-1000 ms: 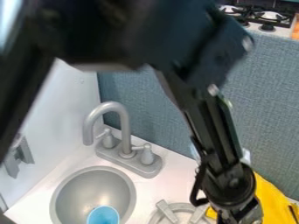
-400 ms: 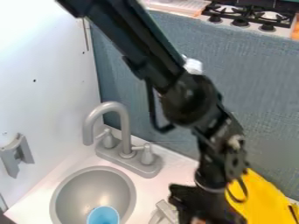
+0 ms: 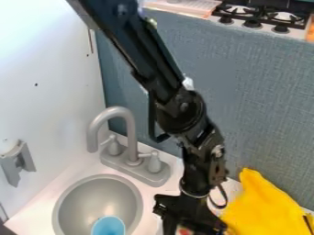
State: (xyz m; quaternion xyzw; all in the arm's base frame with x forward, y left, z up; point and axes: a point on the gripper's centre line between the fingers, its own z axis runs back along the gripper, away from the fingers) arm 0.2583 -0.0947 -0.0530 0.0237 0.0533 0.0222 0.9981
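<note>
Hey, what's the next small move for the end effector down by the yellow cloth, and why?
I'd probably raise the end effector just slightly, straight up. Something reddish shows right at it, but I can't tell whether it's gripped; a small lift might settle that without dragging the yellow cloth close by.

Round light-blue vessel (image 3: 109, 226) in round grey basin (image 3: 73, 197), curved grey faucet (image 3: 131, 137) behind basin, flat white side panel (image 3: 49, 105) left of both, rumpled yellow cloth (image 3: 260, 204) well right, blue-grey woven partition (image 3: 264, 101) behind faucet, black-grated stove (image 3: 264, 28) beyond.
</note>
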